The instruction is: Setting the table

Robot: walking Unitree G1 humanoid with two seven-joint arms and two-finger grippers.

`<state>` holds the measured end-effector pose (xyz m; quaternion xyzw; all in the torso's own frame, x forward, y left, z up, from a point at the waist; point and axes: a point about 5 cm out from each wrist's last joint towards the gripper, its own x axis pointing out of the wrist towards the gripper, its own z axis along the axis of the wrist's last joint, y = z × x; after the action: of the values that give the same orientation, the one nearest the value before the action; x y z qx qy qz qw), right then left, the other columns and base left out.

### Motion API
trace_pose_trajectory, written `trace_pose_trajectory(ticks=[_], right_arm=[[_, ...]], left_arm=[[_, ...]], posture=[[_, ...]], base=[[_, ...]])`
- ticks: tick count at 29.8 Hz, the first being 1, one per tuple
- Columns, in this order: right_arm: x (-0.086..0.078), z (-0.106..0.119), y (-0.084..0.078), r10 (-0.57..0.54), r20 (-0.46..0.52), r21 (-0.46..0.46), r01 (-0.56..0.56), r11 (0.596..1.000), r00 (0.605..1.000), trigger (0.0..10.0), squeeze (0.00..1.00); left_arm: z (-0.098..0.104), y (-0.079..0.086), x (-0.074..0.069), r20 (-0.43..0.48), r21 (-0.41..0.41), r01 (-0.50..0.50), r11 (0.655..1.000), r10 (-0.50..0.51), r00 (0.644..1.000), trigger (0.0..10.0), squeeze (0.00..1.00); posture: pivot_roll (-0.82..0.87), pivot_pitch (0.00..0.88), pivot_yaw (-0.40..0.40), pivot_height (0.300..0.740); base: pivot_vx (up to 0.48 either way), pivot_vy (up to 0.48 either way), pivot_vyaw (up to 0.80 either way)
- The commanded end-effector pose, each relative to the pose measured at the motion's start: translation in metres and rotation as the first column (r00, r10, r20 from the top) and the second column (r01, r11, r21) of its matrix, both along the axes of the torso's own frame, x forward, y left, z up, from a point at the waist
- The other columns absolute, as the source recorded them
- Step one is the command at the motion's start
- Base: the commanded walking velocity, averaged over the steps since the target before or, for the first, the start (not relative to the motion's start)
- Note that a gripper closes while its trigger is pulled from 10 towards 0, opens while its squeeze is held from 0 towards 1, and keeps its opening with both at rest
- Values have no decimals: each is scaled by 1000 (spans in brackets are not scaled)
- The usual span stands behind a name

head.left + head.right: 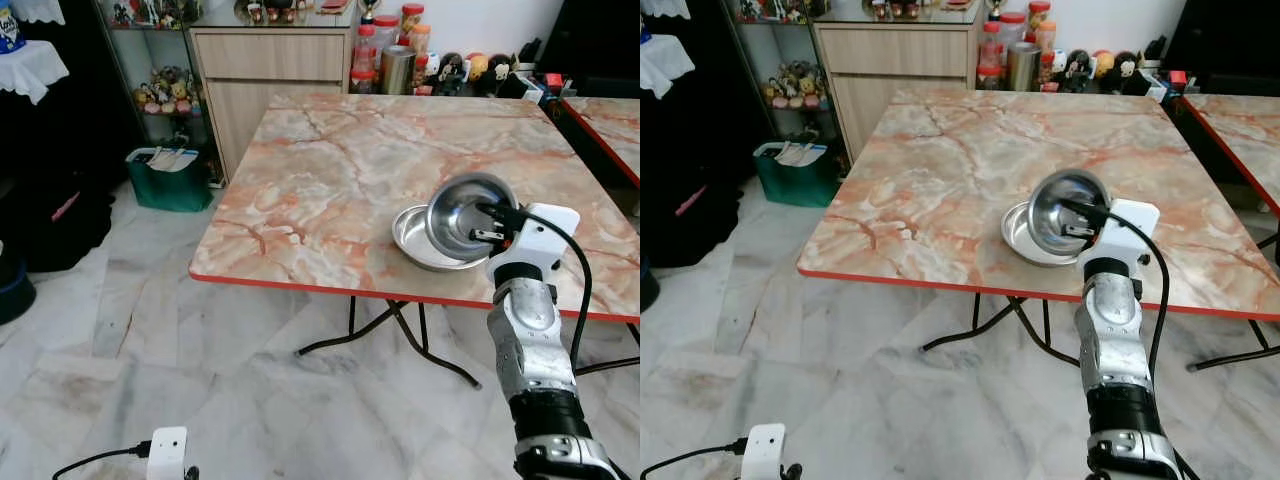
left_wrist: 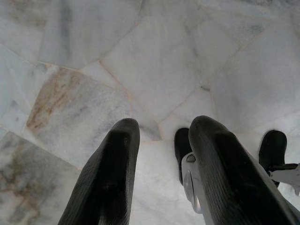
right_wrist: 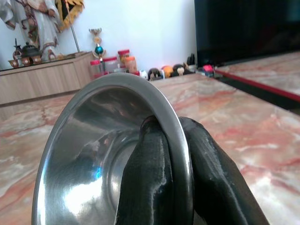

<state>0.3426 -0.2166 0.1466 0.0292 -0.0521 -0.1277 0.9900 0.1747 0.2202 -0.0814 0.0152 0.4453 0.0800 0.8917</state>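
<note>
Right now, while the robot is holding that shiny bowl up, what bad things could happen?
The right hand pinches the steel bowl only by its thin rim, and the bowl is tipped on its side, so it might slip and clang down onto the metal plate underneath. The plate also sits close to the table's red front edge, so a knock from a falling bowl could push it off onto the floor.

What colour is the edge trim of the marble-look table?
Red, running along the table edge nearest the robot; it shows best in the left eye view.

Silver bowl (image 1: 468,214); orange-veined marble table (image 1: 330,190), red edge.
</note>
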Motion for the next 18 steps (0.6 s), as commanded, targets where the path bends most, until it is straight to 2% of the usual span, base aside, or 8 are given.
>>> trace_pose_trajectory(ticks=[1,3,8,18], right_arm=[[2,3,8,26,17,15,-26,1000,1000,10000,0],[2,3,11,31,16,-7,-31,999,999,10000,0],[2,0,14,30,0,7,-30,1000,1000,10000,0],[4,0,26,102,-11,-44,-102,994,995,10000,0]], left_arm=[[0,2,-1,-9,0,-3,1000,3,1000,10000,0],[-1,3,-2,-11,1,-3,1000,3,1000,10000,0],[-1,3,-3,-13,3,-2,1000,2,1000,10000,0],[-2,3,-6,-23,0,-11,1000,11,1000,10000,0]], posture=[[-7,0,11,740],[-7,0,11,740],[-5,0,13,740],[-1,0,4,740]], base=[[247,0,0],[249,0,0],[249,0,0],[248,0,0]])
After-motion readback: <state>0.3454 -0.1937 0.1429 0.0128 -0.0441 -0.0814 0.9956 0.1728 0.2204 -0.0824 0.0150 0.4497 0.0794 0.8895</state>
